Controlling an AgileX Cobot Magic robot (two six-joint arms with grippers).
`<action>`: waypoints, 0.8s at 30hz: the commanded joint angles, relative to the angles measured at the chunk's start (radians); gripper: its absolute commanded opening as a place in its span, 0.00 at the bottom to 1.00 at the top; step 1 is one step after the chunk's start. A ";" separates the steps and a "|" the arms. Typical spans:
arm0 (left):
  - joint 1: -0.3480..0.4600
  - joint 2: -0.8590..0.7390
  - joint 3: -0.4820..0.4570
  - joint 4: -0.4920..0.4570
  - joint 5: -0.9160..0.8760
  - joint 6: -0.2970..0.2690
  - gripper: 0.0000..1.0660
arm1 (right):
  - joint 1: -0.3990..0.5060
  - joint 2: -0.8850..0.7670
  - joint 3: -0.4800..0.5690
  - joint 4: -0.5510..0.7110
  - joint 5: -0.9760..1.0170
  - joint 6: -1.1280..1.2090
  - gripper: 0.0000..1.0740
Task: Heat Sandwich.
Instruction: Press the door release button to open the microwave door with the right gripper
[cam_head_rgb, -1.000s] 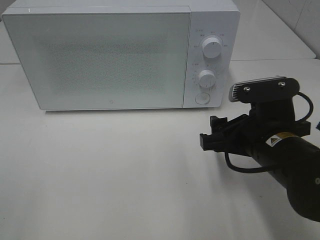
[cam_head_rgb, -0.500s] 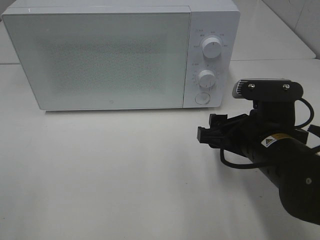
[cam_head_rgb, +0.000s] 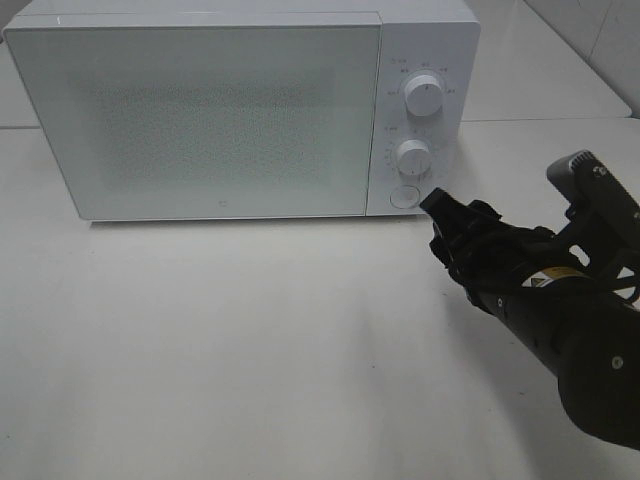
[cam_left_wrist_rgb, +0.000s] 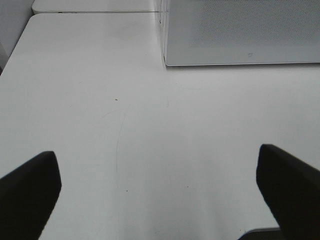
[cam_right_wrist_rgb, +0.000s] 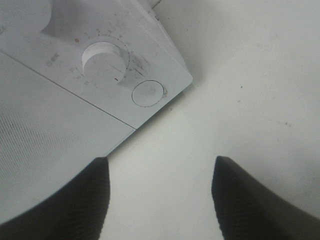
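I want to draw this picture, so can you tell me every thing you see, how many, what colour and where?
microwave: one, white, at the back of the table, door shut
upper knob: one, white, on the microwave's right panel
lower knob: one, white, below the upper knob
round button: one, white, under the lower knob
table: one, white, under everything
sandwich: none to be seen
right arm: one, black, coming in from the lower right of the high view
right gripper: one, black, open, just in front of the round button
left gripper: one, black, open, over bare table; only its fingertips show, in the left wrist view
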 joint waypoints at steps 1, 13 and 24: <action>0.003 -0.020 0.003 -0.004 -0.013 -0.001 0.95 | 0.004 0.001 -0.009 -0.022 -0.010 0.249 0.44; 0.003 -0.020 0.003 -0.004 -0.013 -0.001 0.95 | 0.004 0.001 -0.009 -0.022 -0.008 0.713 0.04; 0.003 -0.020 0.003 -0.004 -0.013 -0.001 0.95 | 0.004 0.001 -0.009 -0.013 -0.011 0.773 0.00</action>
